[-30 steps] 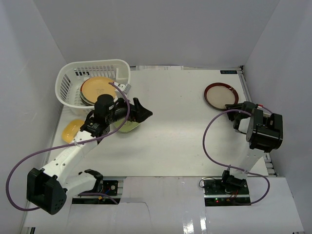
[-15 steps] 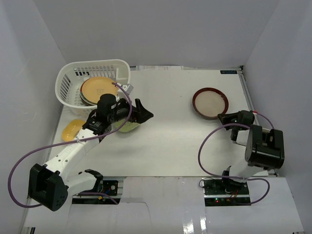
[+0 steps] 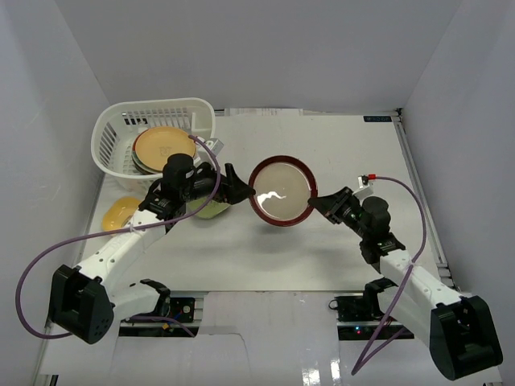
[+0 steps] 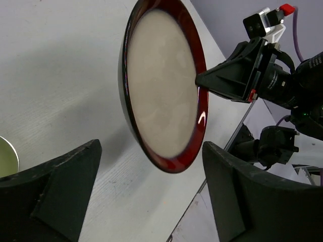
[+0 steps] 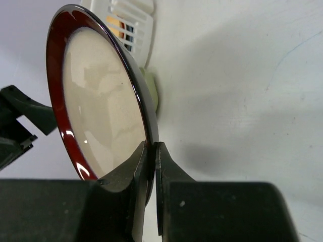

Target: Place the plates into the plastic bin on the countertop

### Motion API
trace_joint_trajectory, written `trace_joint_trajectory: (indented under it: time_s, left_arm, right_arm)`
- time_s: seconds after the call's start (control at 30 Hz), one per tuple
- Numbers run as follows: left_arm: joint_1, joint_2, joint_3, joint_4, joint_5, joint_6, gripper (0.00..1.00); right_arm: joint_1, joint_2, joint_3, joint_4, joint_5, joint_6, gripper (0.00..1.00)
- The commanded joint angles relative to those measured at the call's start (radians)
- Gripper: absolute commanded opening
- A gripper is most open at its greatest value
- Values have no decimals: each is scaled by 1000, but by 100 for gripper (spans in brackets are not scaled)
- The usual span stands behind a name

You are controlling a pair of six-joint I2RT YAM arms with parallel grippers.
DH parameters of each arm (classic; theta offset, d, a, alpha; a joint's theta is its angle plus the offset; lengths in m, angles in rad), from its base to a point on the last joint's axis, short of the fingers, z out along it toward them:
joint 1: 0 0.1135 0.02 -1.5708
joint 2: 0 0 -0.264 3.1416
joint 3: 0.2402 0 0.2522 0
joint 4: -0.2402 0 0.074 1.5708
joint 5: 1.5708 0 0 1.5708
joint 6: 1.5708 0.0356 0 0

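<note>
A second ago the maroon plate [image 3: 280,190] lay at the far right of the surface [image 3: 322,257]. Now my right jaws are clamped on its rim and hold it tilted above the middle. My left jaws gape wide at its left edge; I cannot tell whether they touch it. The bin [image 3: 109,149] stands far left. My left arm hides most of the green plate [image 3: 213,211].
</note>
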State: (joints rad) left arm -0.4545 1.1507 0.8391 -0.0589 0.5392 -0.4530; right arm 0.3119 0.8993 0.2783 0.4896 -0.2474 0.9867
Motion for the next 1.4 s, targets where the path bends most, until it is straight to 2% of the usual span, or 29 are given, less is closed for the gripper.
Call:
trace_joint_trajectory:
  time_s: [0.0,0.23,0.37,0.57,0.67,0.7,0.77,0.8,0.87,0.9,1.0,1.03,1.13,1.17,1.2,1.23,1.27,1.37]
  left_arm:
    - [4,-11,15,16,18,0,87]
    - [4,21,28,-13,-8,4,63]
    - [4,53,58,-83,-79,23,63]
    - [4,89,97,-186,-188,66,70]
    - [4,159,115,-196,-89,59,69]
    - [4,197,121,-193,-8,56,68]
    - [4,222,123,-179,40,45,63]
    - [4,228,120,-173,48,42,51]
    - [4,219,112,-156,45,39,37]
    - [4,213,109,-151,42,37,23]
    - [4,187,95,-133,25,30,5]
    - [4,181,91,-128,22,25,0]
    - [4,144,69,-90,8,-16,0]
    - [4,121,54,-52,7,-33,0]
    - [4,112,55,-42,-7,-58,0]
    - [5,107,66,-42,-15,-65,0]
    - [14,101,105,-57,-16,-69,0]
    - [51,89,201,-116,-59,-70,0]
  right_arm:
    - [39,-33,44,81,25,26,8]
    - [113,25,67,90,-1,13,8]
    - [130,47,70,133,-18,15,8]
    - [139,21,99,107,-10,-13,8]
    - [151,23,111,104,-27,-14,8]
    - [156,30,114,104,-29,-14,8]
    - [164,39,122,104,-36,-19,8]
    - [171,43,122,106,-39,-20,8]
    - [177,52,118,112,-39,-22,8]
    - [179,55,114,116,-38,-20,8]
    - [185,67,105,118,-30,-14,9]
    - [187,72,104,119,-29,-13,11]
    - [190,72,95,121,-30,-17,27]
    - [190,69,93,124,-35,-19,39]
    - [188,64,90,121,-36,-23,45]
    - [188,50,88,112,-36,-29,51]
    - [190,40,87,101,-35,-43,62]
    - [190,-14,76,60,-32,-81,74]
